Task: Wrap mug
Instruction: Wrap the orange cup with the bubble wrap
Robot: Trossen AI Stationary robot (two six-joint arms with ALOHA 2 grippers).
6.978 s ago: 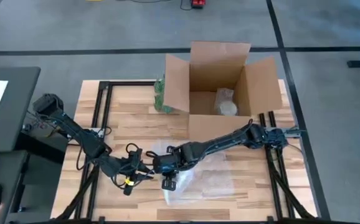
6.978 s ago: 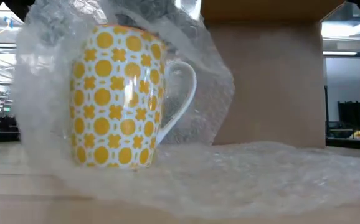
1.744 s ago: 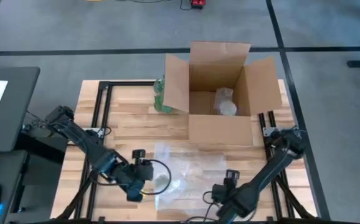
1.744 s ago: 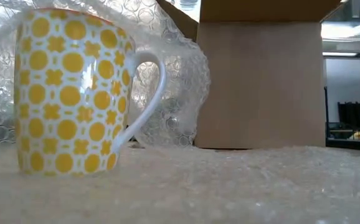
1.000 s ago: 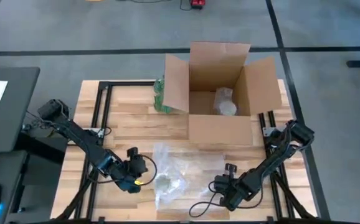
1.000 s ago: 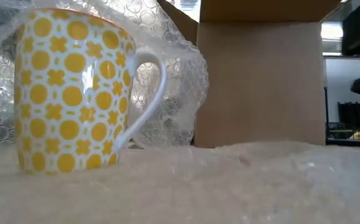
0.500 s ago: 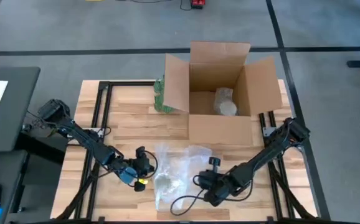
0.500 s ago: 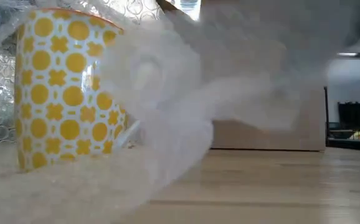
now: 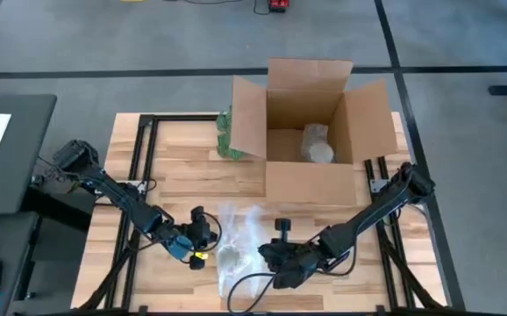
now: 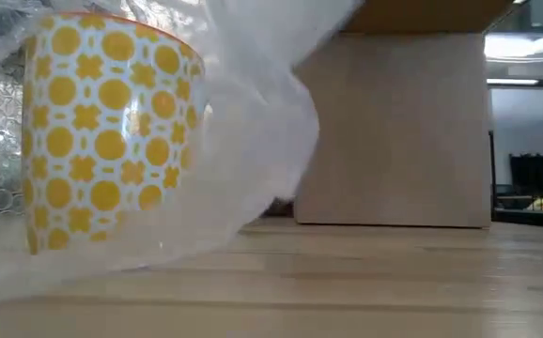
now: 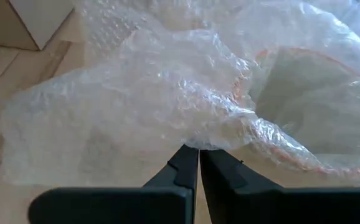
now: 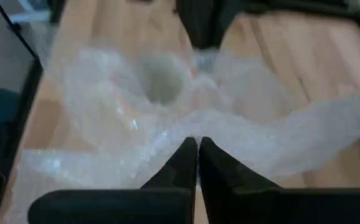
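A cylindrical white mug (image 10: 102, 141) patterned with yellow circles stood on the wooden desk (image 9: 174, 171), draped in crinkled clear bubble wrap (image 10: 243, 160). The left end effector (image 9: 203, 237) pinched the wrap at one side, and the right end effector (image 9: 267, 254) pinched it opposite (both fingers pressed together). Beyond stood an open cardboard box (image 9: 310, 123).
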